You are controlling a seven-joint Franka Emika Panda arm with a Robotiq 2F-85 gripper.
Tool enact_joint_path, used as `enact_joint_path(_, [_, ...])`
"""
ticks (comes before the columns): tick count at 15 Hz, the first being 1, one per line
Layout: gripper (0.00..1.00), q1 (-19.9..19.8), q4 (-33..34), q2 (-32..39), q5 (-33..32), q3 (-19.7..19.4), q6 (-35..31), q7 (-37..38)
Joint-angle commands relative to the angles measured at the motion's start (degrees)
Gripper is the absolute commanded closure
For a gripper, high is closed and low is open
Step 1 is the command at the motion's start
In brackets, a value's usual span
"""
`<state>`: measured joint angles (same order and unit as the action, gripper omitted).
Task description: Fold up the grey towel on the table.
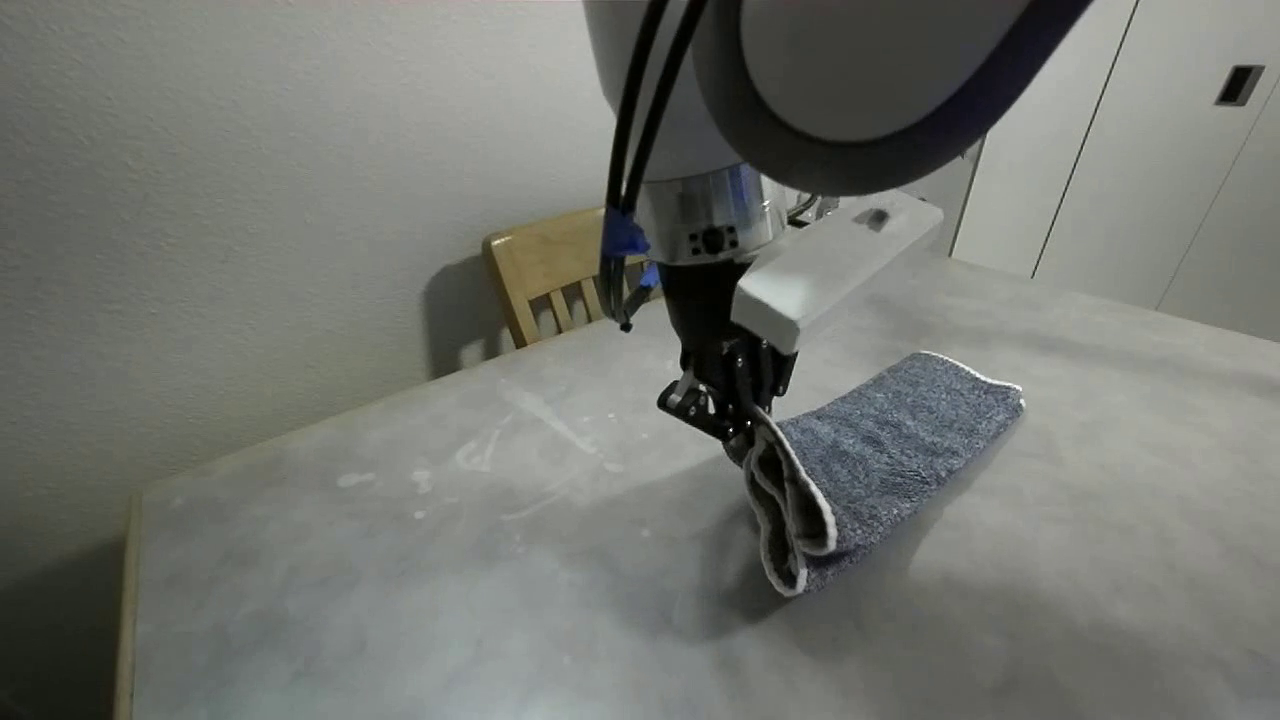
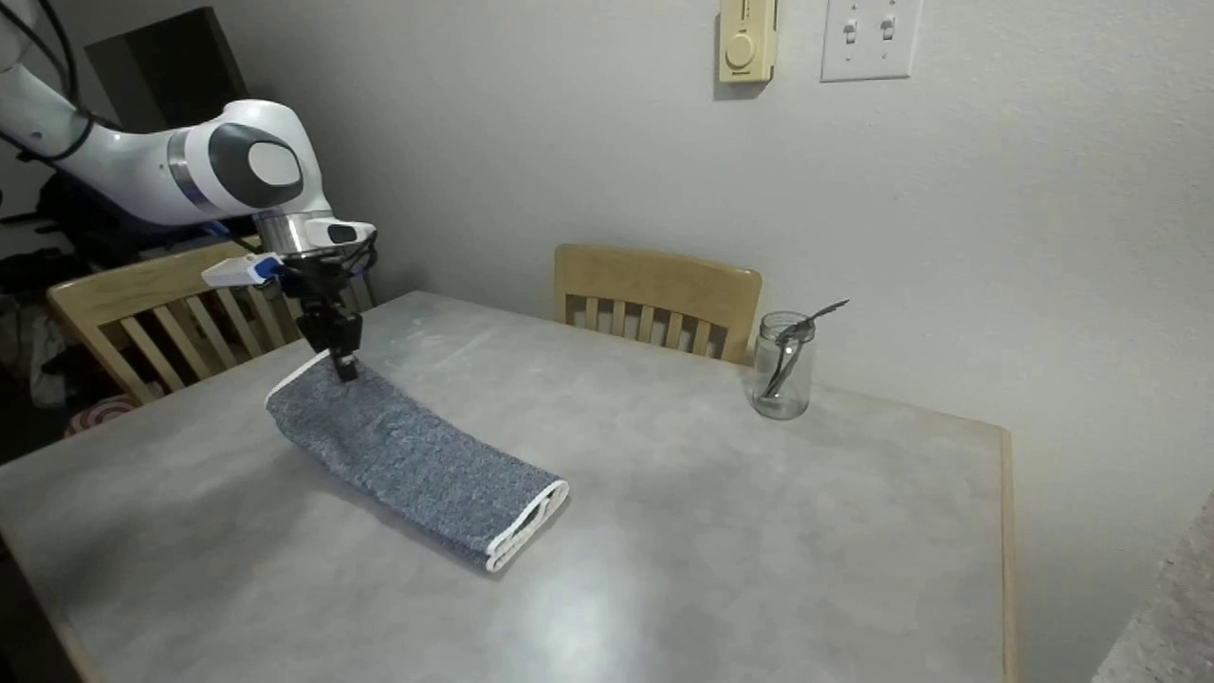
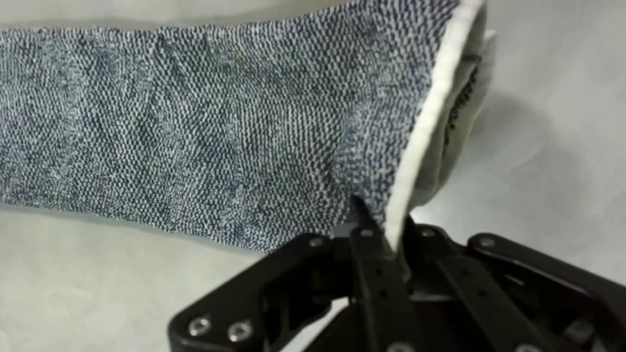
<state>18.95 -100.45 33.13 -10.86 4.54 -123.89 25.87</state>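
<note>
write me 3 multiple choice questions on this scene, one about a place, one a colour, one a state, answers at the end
1. Where is the glass jar?
A) on the table
B) under it
C) on a chair

2. What colour is the trim of the grey towel?
A) red
B) yellow
C) white

3. How is the hand?
A) wide open
B) shut on the towel
C) shut on the jar

1 A: its base rests there in an exterior view. 2 C: a white band shows in every view. 3 B: it pinches the towel's edge in the wrist view.
</note>
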Motion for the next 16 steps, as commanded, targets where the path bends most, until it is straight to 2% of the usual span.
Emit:
enact_joint_path(1, [0.98, -3.66, -4.39, -4.23, 2.79, 2.37, -1.91, -13.39])
enact_joint_path(11, [0.98, -12.52, -6.35, -6.66, 7.15, 7.06, 0.58, -50.9])
enact_joint_path(14, [0.98, -13.8, -7.48, -7.28, 6.64, 7.68, 0.48, -57.2])
enact_joint_path(15, [0.9, -12.2, -4.28, -4.47, 5.64, 6.59, 0.35, -53.01])
enact_joint_path(16, [0.9, -12.54, -4.51, -4.54, 5.64, 6.77, 0.35, -54.4])
